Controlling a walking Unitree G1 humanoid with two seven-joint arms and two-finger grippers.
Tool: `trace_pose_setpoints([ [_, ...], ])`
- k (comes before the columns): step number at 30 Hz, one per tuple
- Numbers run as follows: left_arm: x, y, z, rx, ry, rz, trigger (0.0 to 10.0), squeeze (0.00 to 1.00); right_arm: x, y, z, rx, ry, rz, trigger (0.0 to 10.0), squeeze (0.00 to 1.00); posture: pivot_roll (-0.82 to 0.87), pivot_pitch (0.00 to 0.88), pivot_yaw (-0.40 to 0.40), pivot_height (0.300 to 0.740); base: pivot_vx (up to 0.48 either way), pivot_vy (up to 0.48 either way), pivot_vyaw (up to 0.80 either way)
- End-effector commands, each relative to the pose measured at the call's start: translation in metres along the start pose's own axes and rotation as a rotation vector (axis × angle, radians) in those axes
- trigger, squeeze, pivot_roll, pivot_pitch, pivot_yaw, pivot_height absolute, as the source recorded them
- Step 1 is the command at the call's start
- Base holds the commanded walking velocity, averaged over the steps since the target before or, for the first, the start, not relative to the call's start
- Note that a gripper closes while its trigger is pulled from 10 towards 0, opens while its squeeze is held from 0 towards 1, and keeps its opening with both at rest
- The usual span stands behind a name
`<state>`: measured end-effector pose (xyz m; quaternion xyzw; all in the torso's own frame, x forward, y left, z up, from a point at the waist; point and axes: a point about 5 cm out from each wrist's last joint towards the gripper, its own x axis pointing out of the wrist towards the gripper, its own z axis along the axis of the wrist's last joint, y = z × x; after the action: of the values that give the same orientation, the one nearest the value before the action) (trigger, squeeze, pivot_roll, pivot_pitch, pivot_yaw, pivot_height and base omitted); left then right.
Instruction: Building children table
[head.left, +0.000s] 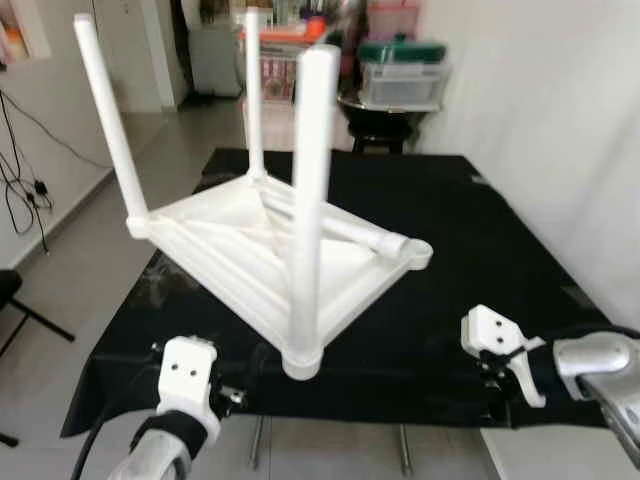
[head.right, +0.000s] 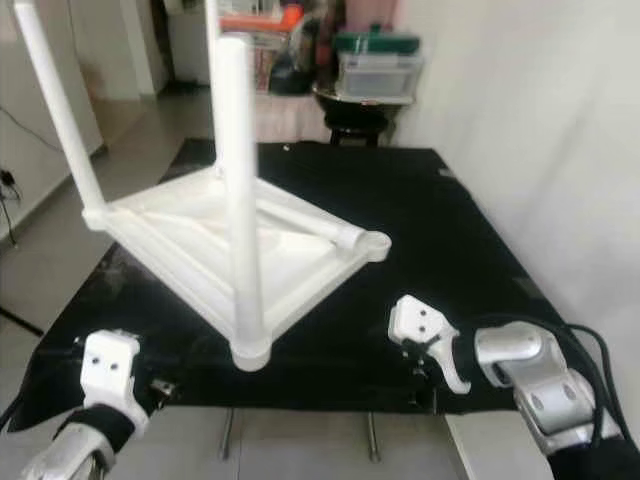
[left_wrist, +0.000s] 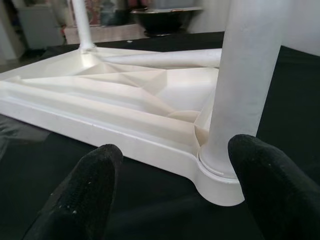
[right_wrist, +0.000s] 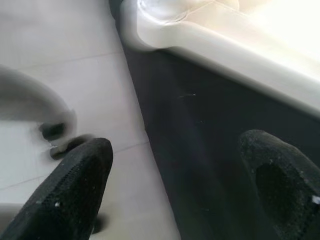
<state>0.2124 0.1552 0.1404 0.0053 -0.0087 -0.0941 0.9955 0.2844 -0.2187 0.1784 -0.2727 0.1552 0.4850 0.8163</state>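
A white plastic children's table lies upside down on a black-covered worktop. Three white legs stand up from its corners: the near one, the left one and the far one. A fourth leg lies loose on the underside, pointing at the bare right corner socket. My left gripper is open, low at the worktop's front edge, facing the near leg's base. To the right of that leg, my right gripper is open over the cloth's front edge, holding nothing.
A white wall runs close along the worktop's right side. Stacked storage boxes stand on a dark stool behind the worktop. Cables hang down the wall on the left, beside a black folding chair.
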Motion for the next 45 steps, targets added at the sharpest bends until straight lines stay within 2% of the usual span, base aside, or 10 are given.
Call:
trace_pose_setpoints([
  [1,0.000,-0.001,-0.002,0.007,0.007,-0.002,10.0,0.00,0.014,-0.008,0.017,-0.042,-0.046,-0.098,10.0,0.00,-0.03,0.039,-0.079,0.740,0.000,0.000,0.00],
  [6,0.001,-0.006,-0.001,0.033,0.004,-0.030,10.0,0.00,0.048,-0.014,0.044,-0.018,-0.174,-0.263,10.0,0.00,-0.03,0.038,-0.078,0.740,0.000,0.000,0.00],
  [15,-0.001,-0.010,-0.002,0.045,0.005,-0.044,10.0,0.00,0.080,-0.017,0.046,-0.109,-0.137,-0.327,10.0,0.00,-0.02,0.037,-0.087,0.740,0.000,0.000,0.53],
  [25,0.000,-0.011,-0.003,0.066,0.002,-0.050,10.0,0.00,0.078,-0.029,0.029,-0.247,0.039,-0.384,10.0,0.00,-0.03,0.033,-0.084,0.740,0.000,0.000,0.80],
  [32,0.001,-0.012,-0.003,0.071,0.003,-0.056,10.0,0.00,0.072,-0.039,0.019,-0.315,0.133,-0.391,10.0,0.00,-0.03,0.032,-0.080,0.740,0.000,0.000,0.00],
  [35,0.001,-0.012,-0.003,0.073,0.004,-0.060,10.0,0.00,0.069,-0.040,0.016,-0.359,0.176,-0.328,10.0,0.00,-0.03,0.032,-0.078,0.740,0.000,0.000,0.00],
  [37,0.000,-0.012,-0.003,0.074,0.005,-0.065,10.0,0.00,0.065,-0.040,0.015,-0.431,0.233,-0.207,10.0,0.00,-0.02,0.037,-0.073,0.740,0.000,0.000,0.00],
  [42,0.000,-0.012,-0.003,0.077,0.007,-0.071,10.0,0.00,0.064,-0.040,0.015,-0.451,0.253,-0.152,10.0,0.00,-0.01,0.038,-0.072,0.740,0.000,0.000,0.00],
  [44,-0.005,-0.016,-0.003,0.082,0.021,-0.099,10.0,0.00,0.055,-0.043,0.008,-0.500,0.365,0.028,10.0,0.00,0.02,0.055,-0.081,0.740,0.000,0.000,0.00],
  [45,-0.005,-0.016,-0.003,0.082,0.021,-0.099,10.0,0.00,0.055,-0.043,0.008,-0.500,0.365,0.028,10.0,0.00,0.02,0.055,-0.081,0.740,0.000,0.000,0.00],
])
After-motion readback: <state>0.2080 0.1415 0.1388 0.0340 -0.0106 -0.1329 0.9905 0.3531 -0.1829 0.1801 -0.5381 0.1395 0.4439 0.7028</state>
